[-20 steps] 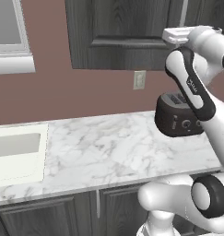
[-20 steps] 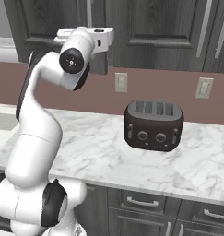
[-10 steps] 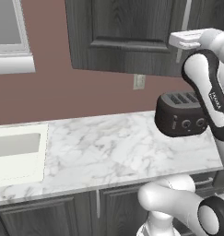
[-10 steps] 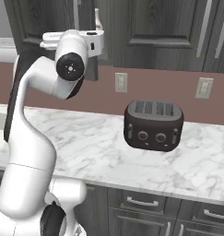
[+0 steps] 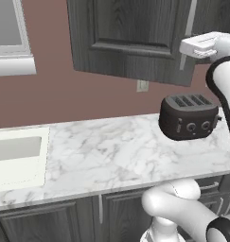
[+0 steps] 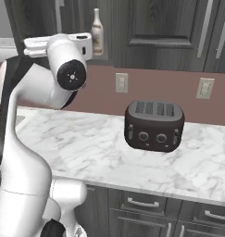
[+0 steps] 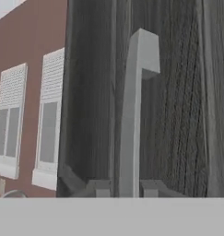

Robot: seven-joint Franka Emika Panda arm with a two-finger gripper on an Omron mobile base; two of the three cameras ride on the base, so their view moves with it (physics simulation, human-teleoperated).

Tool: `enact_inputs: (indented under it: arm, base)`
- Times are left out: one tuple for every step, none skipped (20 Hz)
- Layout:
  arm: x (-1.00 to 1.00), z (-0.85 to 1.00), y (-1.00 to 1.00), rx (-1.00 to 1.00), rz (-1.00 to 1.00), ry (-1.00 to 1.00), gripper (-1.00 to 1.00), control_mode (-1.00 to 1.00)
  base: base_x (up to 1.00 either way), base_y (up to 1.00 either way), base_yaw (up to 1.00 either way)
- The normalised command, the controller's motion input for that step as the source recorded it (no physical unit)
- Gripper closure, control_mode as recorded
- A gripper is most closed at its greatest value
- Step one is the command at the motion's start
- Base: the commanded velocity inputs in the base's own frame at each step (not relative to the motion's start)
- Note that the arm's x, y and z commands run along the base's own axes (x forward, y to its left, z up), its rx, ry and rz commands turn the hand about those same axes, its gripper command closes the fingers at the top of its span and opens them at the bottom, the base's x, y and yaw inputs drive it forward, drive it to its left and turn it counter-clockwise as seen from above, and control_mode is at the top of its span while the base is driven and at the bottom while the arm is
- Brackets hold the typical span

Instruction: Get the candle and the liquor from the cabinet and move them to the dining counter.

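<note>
Cabinet (image 5: 130, 38) door swung open; jaws clamp handle (image 7: 134, 120).

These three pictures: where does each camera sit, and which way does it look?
Left base view: behind the arm's left, looking forward and down at the toaster, sink and half-open cabinet door; arm at right.
Right base view: behind its right, same toaster and worktop, the liquor in the cabinet; arm at left.
Hand view: on the hand, facing the door's handle, jaws shut around it.
Both base views share toaster, worktop and cabinet.
</note>
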Motion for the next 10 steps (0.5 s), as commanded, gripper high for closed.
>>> enact_inputs:
  arm:
    - [-0.56,0.00,0.55,0.00,0.17,0.00,1.00,-1.00]
    - [-0.55,0.00,0.56,0.00,0.17,0.00,1.00,-1.00]
    - [-0.55,0.00,0.56,0.00,0.17,0.00,1.00,-1.00]
    - [-0.53,0.00,0.58,0.00,0.16,0.00,1.00,-1.00]
    - [-0.48,0.00,0.61,0.00,0.15,0.00,1.00,-1.00]
    - [-0.46,0.00,0.63,0.00,0.15,0.00,1.00,-1.00]
    - [-0.46,0.00,0.63,0.00,0.14,0.00,1.00,-1.00]
    - [-0.46,0.00,0.62,0.00,0.14,0.00,1.00,-1.00]
    - [-0.45,0.00,0.61,0.00,0.14,0.00,1.00,-1.00]
    - [-0.46,0.00,0.64,0.00,0.14,0.00,1.00,-1.00]
  base:
    - [0.00,0.00,0.00]
    - [0.00,0.00,0.00]
    - [0.00,0.00,0.00]
    - [0.00,0.00,0.00]
    - [0.00,0.00,0.00]
    - [0.00,0.00,0.00]
    - [0.00,0.00,0.00]
    - [0.00,0.00,0.00]
    - [0.00,0.00,0.00]
    - [0.00,0.00,0.00]
